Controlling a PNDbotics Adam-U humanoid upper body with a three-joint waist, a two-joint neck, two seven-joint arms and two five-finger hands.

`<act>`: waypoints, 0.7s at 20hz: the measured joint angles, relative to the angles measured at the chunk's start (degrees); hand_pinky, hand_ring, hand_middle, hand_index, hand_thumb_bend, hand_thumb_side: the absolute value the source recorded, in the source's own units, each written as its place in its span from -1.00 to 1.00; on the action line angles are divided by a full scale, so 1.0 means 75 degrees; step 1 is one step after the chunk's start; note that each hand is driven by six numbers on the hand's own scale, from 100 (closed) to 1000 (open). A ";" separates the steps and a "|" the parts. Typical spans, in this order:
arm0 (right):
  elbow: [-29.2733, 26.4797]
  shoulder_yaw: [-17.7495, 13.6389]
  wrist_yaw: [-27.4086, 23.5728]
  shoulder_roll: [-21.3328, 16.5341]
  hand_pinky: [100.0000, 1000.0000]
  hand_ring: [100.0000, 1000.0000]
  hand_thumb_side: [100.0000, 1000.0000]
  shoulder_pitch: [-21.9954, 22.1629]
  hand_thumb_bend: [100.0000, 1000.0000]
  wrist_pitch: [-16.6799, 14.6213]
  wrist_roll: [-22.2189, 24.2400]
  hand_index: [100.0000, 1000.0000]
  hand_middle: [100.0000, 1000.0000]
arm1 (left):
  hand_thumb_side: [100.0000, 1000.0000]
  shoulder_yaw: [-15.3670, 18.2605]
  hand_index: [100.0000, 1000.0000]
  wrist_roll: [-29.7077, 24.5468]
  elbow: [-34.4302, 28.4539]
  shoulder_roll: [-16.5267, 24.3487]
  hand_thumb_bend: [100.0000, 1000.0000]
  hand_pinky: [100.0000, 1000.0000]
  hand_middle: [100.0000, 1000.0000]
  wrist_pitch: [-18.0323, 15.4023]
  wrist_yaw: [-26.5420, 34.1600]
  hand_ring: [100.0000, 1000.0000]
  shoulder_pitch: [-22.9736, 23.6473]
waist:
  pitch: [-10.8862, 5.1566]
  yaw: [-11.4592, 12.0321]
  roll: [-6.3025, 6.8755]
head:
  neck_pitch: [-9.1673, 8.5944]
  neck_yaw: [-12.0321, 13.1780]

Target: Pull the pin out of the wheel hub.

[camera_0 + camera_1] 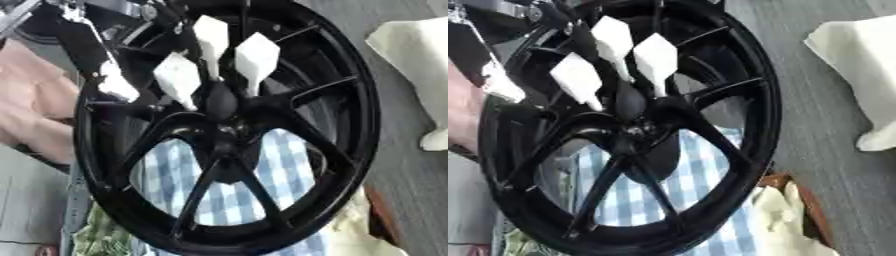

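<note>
Lying nearest: a blue-checked cloth (282, 175) is seen through the lower spokes, with a green patterned cloth (101, 234) at the lower left corner.
Task thing: the black wheel hub (354, 100) is laid flat, face up, filling both views.
Pins: three white pins (256, 57) are set into the hub's centre (223, 102), fanned outward, broad ends up and narrow ends at the centre.
Long axis: each pin is run from the centre up and away, so a pull would be judged to go along that line, out of the hub.
Left hand (87, 45): a black and silver shape is seen at the upper left, up and left of the pins, just beside them. A white piece (116, 86) is shown below it. Whether the fingers are spread or closed cannot be told.
Right hand: not seen, so the left is judged nearer.
Farther right: a cream cloth (859, 60) is laid on the grey table (824, 150).
Writing: none can be read.
</note>
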 measured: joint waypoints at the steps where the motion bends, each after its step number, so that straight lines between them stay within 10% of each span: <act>1: 0.0000 0.0001 0.0000 0.0013 0.54 0.31 -0.33 -0.0002 -1.00 0.0006 0.0006 0.37 0.17 | -0.34 0.0030 0.82 0.0000 0.0021 -0.0018 -0.30 0.82 0.62 0.0000 -0.0015 0.66 0.0000 | 0.0001 -0.0001 0.0000 | -0.0002 0.0010; 14: 0.0000 0.0045 -0.0001 0.0151 0.54 0.31 -0.31 -0.0072 -1.00 0.0083 0.0025 0.37 0.17 | -0.32 0.0154 0.73 0.0002 0.0136 -0.0119 -0.42 0.75 0.46 -0.0011 -0.0269 0.59 0.0051 | 0.0099 -0.0098 0.0016 | -0.0069 0.0076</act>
